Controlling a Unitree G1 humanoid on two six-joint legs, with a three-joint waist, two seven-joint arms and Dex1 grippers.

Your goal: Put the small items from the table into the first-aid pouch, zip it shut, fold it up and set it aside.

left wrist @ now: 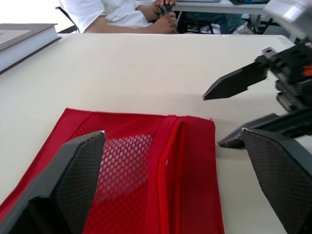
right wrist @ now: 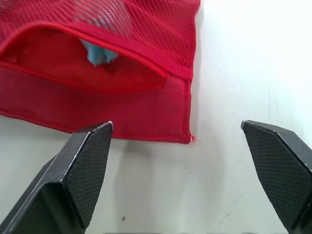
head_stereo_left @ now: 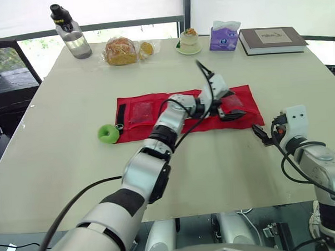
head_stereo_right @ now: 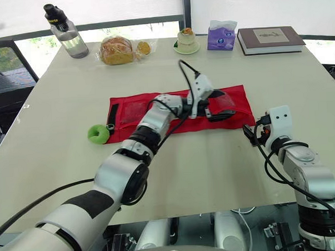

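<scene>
Our left end effector (head_stereo_left: 228, 107) spreads wide over the red first-aid pouch (head_stereo_left: 135, 130); our right end effector (right wrist: 176, 127), equally wide, is just beside it.

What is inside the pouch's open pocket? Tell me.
A light blue item lies inside the pouch, showing at the open pocket mouth. The mesh covers the rest of it, so what it is, and anything deeper in the pocket, cannot be seen.

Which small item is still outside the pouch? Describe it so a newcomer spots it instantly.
On the beige table, find the red pouch spread flat across the middle. Just off its left end sits a small rounded green item. It is the only bright green thing on the table.
</scene>
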